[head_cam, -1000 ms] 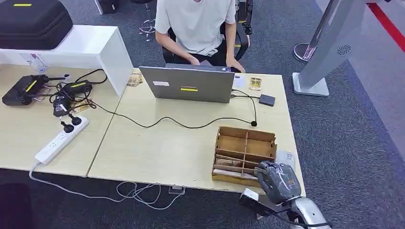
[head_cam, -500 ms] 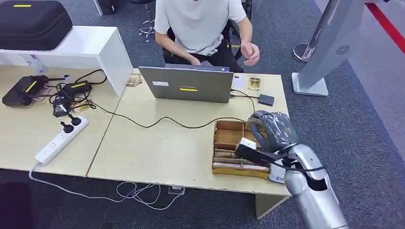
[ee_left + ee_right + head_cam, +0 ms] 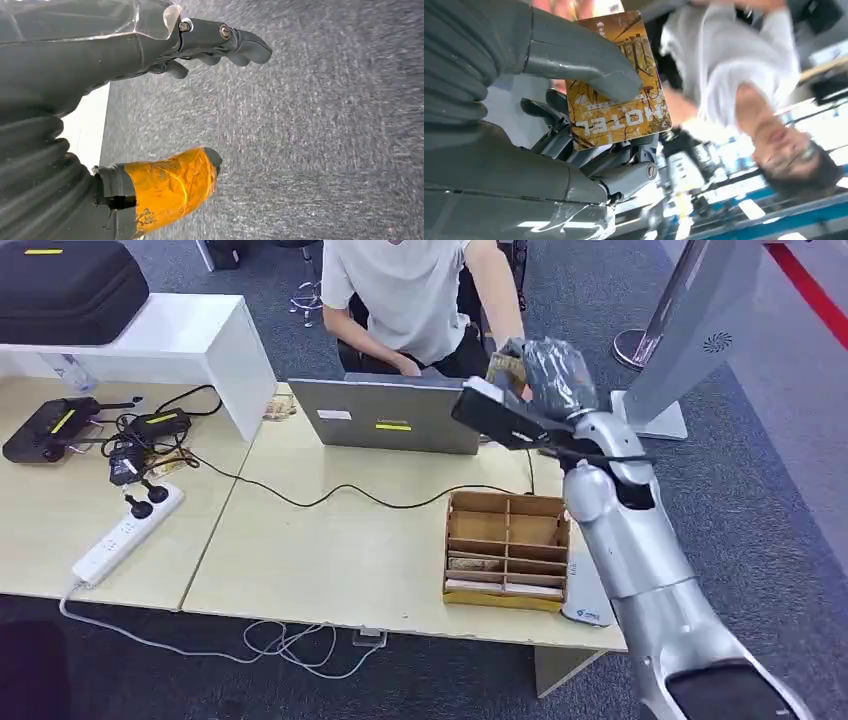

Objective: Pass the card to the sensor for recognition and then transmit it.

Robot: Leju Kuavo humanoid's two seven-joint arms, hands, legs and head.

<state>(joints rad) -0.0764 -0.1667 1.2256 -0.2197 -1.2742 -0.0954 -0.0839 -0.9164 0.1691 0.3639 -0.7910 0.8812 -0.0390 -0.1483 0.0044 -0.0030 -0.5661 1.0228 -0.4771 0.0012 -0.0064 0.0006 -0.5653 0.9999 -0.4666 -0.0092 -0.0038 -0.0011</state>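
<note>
Right wrist view: card (image 3: 616,90) pinched between thumb and fingers (image 3: 624,150).

My right arm (image 3: 640,570) is polished silver, built of rounded segments, with a black cable looped along the wrist. A flat black camera block with a white end (image 3: 492,412) is bolted beside the wrist. My right hand (image 3: 548,370) is dark grey under a crinkled clear plastic cover; up close it shows a ribbed grey cuff, a thick grey thumb (image 3: 574,52), darker fingers and a round silver screw. My left hand (image 3: 125,65) has the same ribbed grey cover, dark fingers with two small screws, and a thumb (image 3: 170,187) wrapped in shiny orange tape.
</note>
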